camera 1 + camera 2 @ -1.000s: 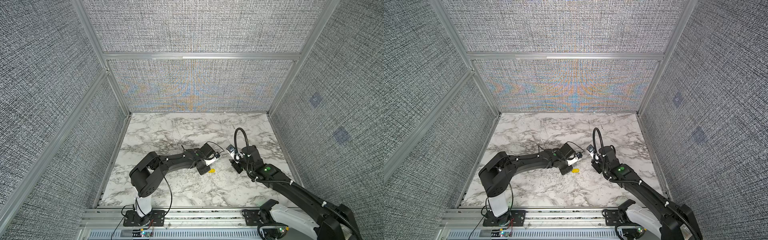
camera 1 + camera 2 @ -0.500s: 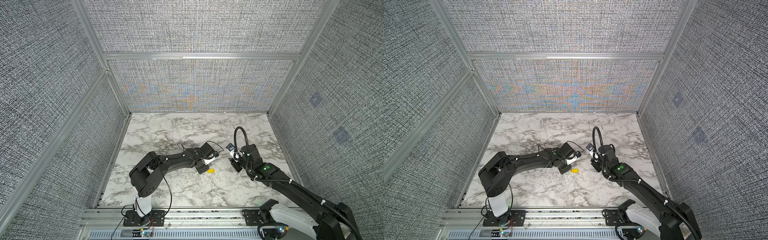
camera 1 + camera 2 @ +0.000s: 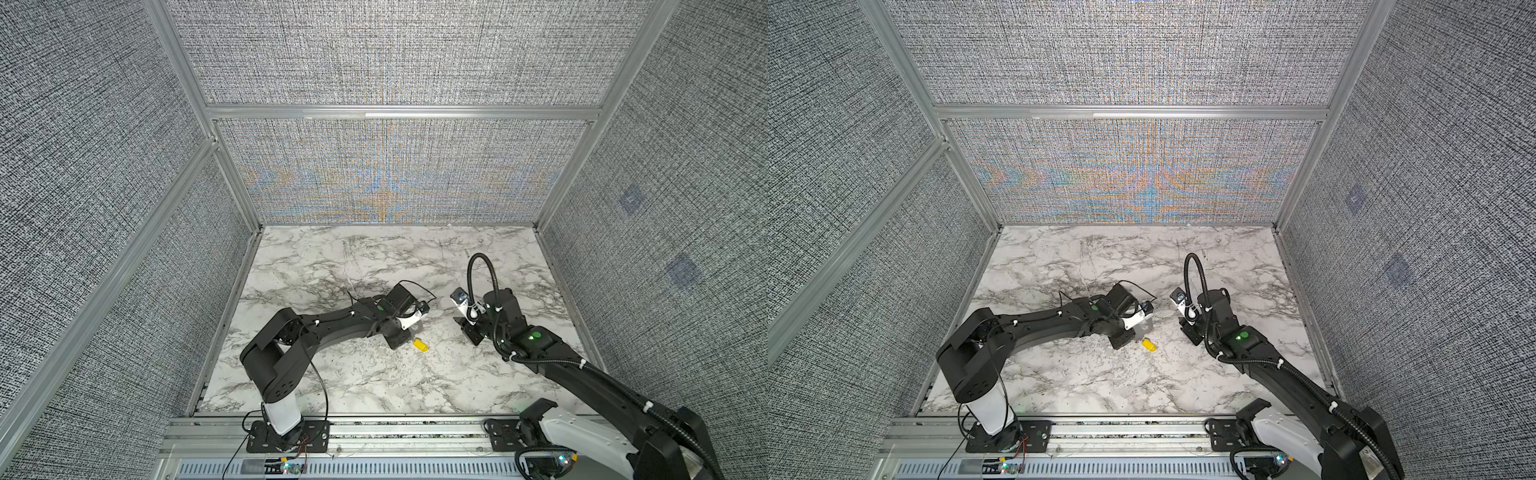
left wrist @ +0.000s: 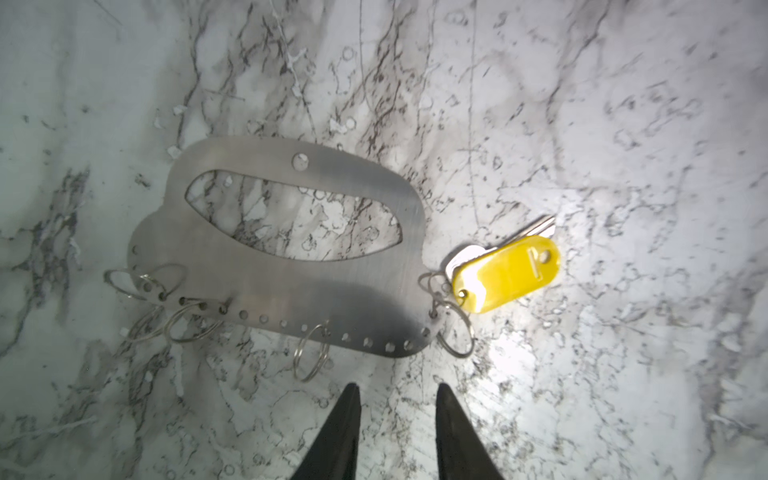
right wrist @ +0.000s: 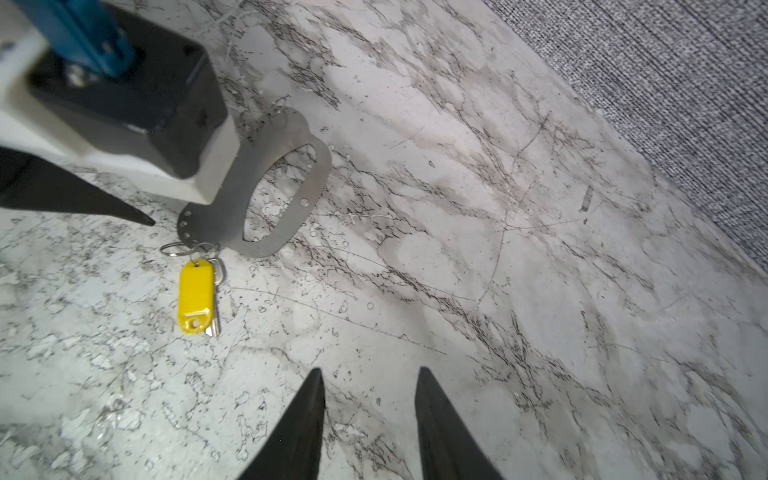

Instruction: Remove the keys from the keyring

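- Keyring (image 4: 291,286) lies flat on the desk (image 3: 374,382), mid-scene, just beside the left gripper (image 4: 397,390).
- Yellow-tagged key (image 4: 505,274) lies at one end, touching the wire rings (image 4: 453,328) there.
- Left gripper: jaws apart, empty.
- Right gripper (image 5: 368,374): jaws apart, empty, further right.

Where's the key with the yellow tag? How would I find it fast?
Look near the middle of the white marble table. A flat grey metal keyring lies there, and the key sits at one end of it. It alone has a bright yellow plastic tag; the other wire rings in view carry nothing.
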